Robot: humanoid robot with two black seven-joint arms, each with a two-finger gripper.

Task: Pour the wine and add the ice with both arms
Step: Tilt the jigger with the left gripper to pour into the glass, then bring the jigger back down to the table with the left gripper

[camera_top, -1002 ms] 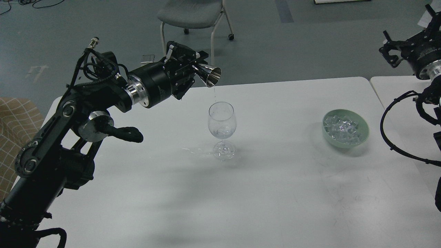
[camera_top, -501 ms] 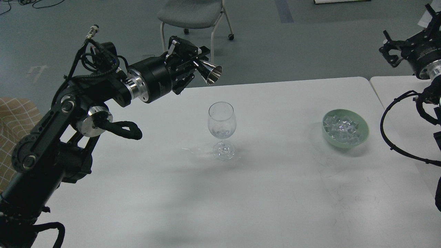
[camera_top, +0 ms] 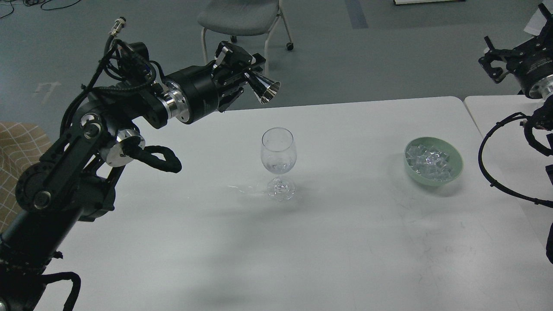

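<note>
A clear wine glass (camera_top: 278, 155) stands upright on the white table (camera_top: 302, 242), with a little clear wine (camera_top: 278, 166) in the bottom of its bowl. My left gripper (camera_top: 247, 79) is shut on a shiny metal measuring cup (camera_top: 264, 87), tipped on its side with its mouth to the right, above and behind the glass. No liquid runs from it. A pale green bowl (camera_top: 433, 160) holds many clear ice cubes (camera_top: 429, 160) at the right. My right gripper (camera_top: 496, 65) hangs high at the far right, empty, small and dark.
A grey chair (camera_top: 242, 19) stands on the floor behind the table. A second white table (camera_top: 501, 129) adjoins on the right, under the right arm's looped cable (camera_top: 492, 172). A small wet streak (camera_top: 242, 188) lies left of the glass's foot.
The thin stream from the cup into the glass has stopped. My left gripper has risen with the cup and drawn slightly back. The right arm has barely shifted.
</note>
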